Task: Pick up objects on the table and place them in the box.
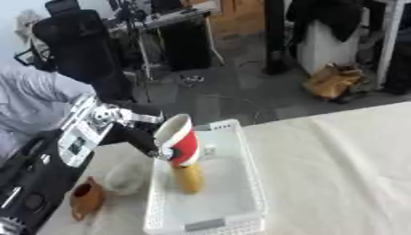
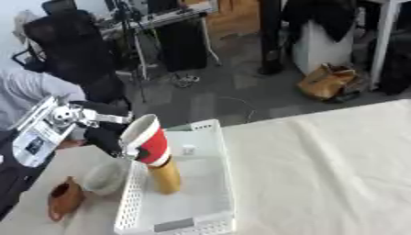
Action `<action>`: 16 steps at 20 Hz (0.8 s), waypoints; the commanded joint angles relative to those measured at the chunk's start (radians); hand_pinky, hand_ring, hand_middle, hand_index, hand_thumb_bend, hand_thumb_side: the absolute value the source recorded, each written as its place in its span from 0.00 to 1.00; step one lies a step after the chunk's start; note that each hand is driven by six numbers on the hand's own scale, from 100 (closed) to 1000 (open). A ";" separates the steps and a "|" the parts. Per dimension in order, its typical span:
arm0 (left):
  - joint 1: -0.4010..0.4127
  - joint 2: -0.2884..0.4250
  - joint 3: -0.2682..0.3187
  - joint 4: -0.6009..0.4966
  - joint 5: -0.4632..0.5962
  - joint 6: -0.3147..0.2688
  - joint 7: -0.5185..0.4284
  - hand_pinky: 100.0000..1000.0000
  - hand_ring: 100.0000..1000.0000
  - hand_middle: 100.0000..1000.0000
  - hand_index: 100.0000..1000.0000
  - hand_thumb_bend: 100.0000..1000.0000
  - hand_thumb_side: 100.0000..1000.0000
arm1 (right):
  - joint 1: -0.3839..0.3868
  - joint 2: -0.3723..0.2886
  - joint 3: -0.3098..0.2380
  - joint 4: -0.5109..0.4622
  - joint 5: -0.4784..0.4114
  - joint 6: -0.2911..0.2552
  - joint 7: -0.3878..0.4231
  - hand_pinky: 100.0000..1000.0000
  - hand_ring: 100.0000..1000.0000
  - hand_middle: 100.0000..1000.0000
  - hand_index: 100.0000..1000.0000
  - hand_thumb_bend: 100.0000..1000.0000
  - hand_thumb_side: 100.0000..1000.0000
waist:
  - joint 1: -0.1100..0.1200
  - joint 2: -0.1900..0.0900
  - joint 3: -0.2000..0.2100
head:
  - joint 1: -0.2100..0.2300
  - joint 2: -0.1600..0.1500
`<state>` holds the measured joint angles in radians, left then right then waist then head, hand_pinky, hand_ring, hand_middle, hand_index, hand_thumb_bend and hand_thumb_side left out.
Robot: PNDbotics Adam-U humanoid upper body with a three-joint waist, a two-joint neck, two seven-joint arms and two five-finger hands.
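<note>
Left robot hand (image 2: pixel 106 136) grips red-white cup (image 2: pixel 148 141); held tilted over white box (image 1: pixel 249 183)

no legible text or labels anywhere

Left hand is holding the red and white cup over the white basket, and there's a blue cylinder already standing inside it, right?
Not quite: the cylinder standing in the white basket is yellow, not blue, as the right eye view shows. The rest holds: the left hand is curled round the red and white cup, held tilted over the basket.
</note>
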<state>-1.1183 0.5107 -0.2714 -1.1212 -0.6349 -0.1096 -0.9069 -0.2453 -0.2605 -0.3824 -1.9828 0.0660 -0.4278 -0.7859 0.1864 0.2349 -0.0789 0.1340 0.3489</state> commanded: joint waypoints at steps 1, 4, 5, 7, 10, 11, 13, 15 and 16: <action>-0.035 -0.014 0.028 0.035 -0.033 -0.001 0.000 0.00 0.18 0.21 0.45 0.00 0.67 | -0.006 -0.023 0.004 -0.017 -0.010 -0.013 -0.005 0.59 0.56 0.39 0.41 0.00 0.64 | -0.010 -0.021 -0.001 | 0.005 0.001; -0.052 -0.049 0.042 0.083 -0.081 0.004 0.000 0.00 0.18 0.21 0.45 0.00 0.67 | -0.006 -0.022 0.006 -0.017 -0.014 -0.014 -0.002 0.59 0.56 0.39 0.41 0.00 0.64 | -0.012 -0.022 -0.004 | 0.008 0.001; -0.056 -0.057 0.044 0.095 -0.095 0.003 0.000 0.00 0.18 0.21 0.45 0.00 0.67 | -0.006 -0.021 0.006 -0.017 -0.015 -0.014 -0.001 0.59 0.56 0.38 0.41 0.00 0.63 | -0.013 -0.022 -0.005 | 0.010 0.001; -0.063 -0.072 0.050 0.115 -0.124 0.003 0.003 0.00 0.20 0.22 0.45 0.00 0.66 | -0.007 -0.021 0.007 -0.017 -0.017 -0.014 0.001 0.59 0.56 0.38 0.41 0.00 0.63 | -0.013 -0.022 -0.008 | 0.013 0.000; -0.075 -0.099 0.065 0.142 -0.190 0.021 0.067 0.01 0.26 0.28 0.49 0.00 0.62 | -0.008 -0.019 0.011 -0.017 -0.020 -0.012 0.006 0.59 0.57 0.38 0.41 0.00 0.63 | -0.011 -0.021 -0.014 | 0.016 0.000; -0.076 -0.106 0.069 0.148 -0.208 0.025 0.105 0.10 0.38 0.37 0.59 0.00 0.77 | -0.009 -0.019 0.012 -0.017 -0.021 -0.012 0.008 0.59 0.57 0.38 0.41 0.00 0.63 | -0.010 -0.020 -0.016 | 0.016 0.000; -0.076 -0.114 0.071 0.161 -0.220 0.022 0.165 0.11 0.39 0.39 0.61 0.00 0.80 | -0.010 -0.018 0.012 -0.017 -0.023 -0.011 0.012 0.59 0.57 0.38 0.41 0.00 0.63 | -0.008 -0.019 -0.018 | 0.016 -0.001; -0.077 -0.119 0.069 0.173 -0.216 0.010 0.190 0.48 0.70 0.67 0.88 0.08 1.00 | -0.011 -0.018 0.012 -0.017 -0.024 -0.010 0.014 0.59 0.57 0.38 0.41 0.00 0.63 | -0.006 -0.019 -0.019 | 0.016 0.001; -0.078 -0.121 0.067 0.175 -0.195 -0.007 0.183 0.48 0.70 0.67 0.88 0.08 1.00 | -0.011 -0.019 0.012 -0.017 -0.025 -0.009 0.015 0.59 0.57 0.38 0.41 0.00 0.63 | -0.004 -0.019 -0.019 | 0.015 0.002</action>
<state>-1.1695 0.3729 -0.2154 -0.9429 -0.8367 -0.1062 -0.7381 -0.2465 -0.2604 -0.3727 -1.9828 0.0509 -0.4248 -0.7650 0.1895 0.2349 -0.0978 0.1466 0.3488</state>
